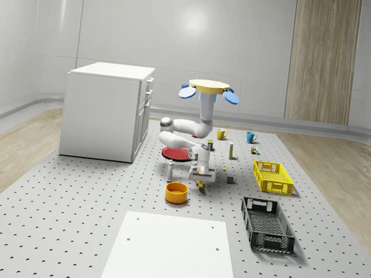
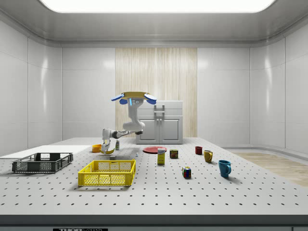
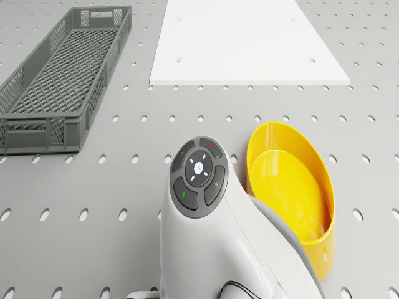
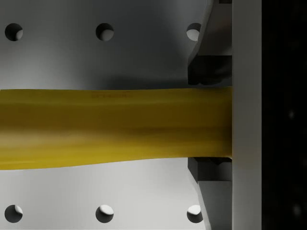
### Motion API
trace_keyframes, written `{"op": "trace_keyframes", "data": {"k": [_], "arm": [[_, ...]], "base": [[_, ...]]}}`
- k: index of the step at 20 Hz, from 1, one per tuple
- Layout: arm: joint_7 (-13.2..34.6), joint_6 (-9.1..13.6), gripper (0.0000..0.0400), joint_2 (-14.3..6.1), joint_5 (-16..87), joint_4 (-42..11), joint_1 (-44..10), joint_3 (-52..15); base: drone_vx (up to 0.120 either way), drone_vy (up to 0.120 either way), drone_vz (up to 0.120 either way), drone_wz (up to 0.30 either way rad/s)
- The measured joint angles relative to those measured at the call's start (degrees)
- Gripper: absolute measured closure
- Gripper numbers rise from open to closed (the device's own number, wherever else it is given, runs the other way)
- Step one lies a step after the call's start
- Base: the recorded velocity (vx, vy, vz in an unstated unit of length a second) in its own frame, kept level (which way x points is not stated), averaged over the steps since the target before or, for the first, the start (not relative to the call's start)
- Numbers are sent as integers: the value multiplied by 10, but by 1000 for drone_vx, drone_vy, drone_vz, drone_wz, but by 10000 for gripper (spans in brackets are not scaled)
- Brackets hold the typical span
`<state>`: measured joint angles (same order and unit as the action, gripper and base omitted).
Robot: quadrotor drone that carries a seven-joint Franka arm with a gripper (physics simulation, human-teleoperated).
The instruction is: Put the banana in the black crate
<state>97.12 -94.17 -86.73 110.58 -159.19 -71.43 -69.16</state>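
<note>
A: Going from the whole-scene view's left, what is there?
B: A white cabinet (image 1: pixel 107 110), then the drone (image 1: pixel 210 88) hovering above the tabletop (image 1: pixel 62 219), over a red plate (image 1: pixel 177 153). Its arm bends down toward the camera.

A: And the end effector?
B: The end effector (image 1: pixel 201 182) hangs low, just behind an orange bowl (image 1: pixel 176 192). In the wrist view its 2 fingers (image 4: pixel 211 72) are pinching the banana (image 4: pixel 110 127), 1 above and 1 below, with the tabletop's holes behind.

A: Is the banana near the black crate?
B: No. The black crate (image 1: pixel 267 224) lies well apart, toward the right, in front of a yellow crate (image 1: pixel 272 176). Behind them stand 2 mugs, 1 yellow (image 1: pixel 220 134) and 1 blue (image 1: pixel 251 137).
</note>
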Motion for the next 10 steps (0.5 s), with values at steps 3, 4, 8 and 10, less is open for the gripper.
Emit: {"op": "trace_keyframes", "data": {"k": [3,4,8,10], "arm": [[2,1,209,0,1,0,0,0],[0,2,209,1,0,-1,0,-2],[-4,12,209,1,-18,-7,4,-22],[-5,18,207,1,-31,-12,6,-37]], "base": [[0,0,0,0],[0,0,0,0],[0,0,0,0],[0,0,80,0]]}}
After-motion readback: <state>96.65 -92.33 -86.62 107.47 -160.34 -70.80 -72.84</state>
